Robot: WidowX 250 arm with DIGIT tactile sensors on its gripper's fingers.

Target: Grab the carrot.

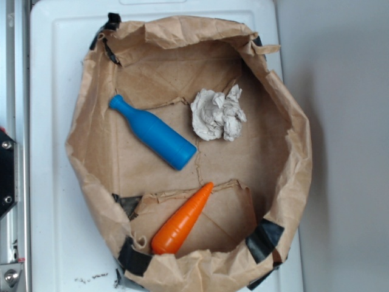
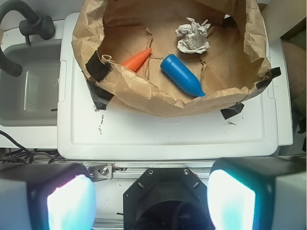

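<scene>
The orange carrot [image 1: 183,219] lies inside the brown paper bag tray [image 1: 298,170], near its front edge, tip pointing up and right toward the middle. In the wrist view the carrot [image 2: 136,60] shows at the upper left of the bag, partly hidden behind the bag's paper wall [image 2: 158,98]. My gripper [image 2: 151,199] stands open at the bottom of the wrist view, well short of the bag, over the robot base. Nothing is between its glowing pads [image 2: 69,201]. The gripper does not show in the exterior view.
A blue bottle-shaped toy [image 1: 154,132] and a crumpled grey-white paper wad [image 1: 217,114] also lie in the bag. The bag sits on a white plastic lid [image 2: 163,136]. A grey sink basin [image 2: 29,88] with a dark grey faucet is at the left of the wrist view.
</scene>
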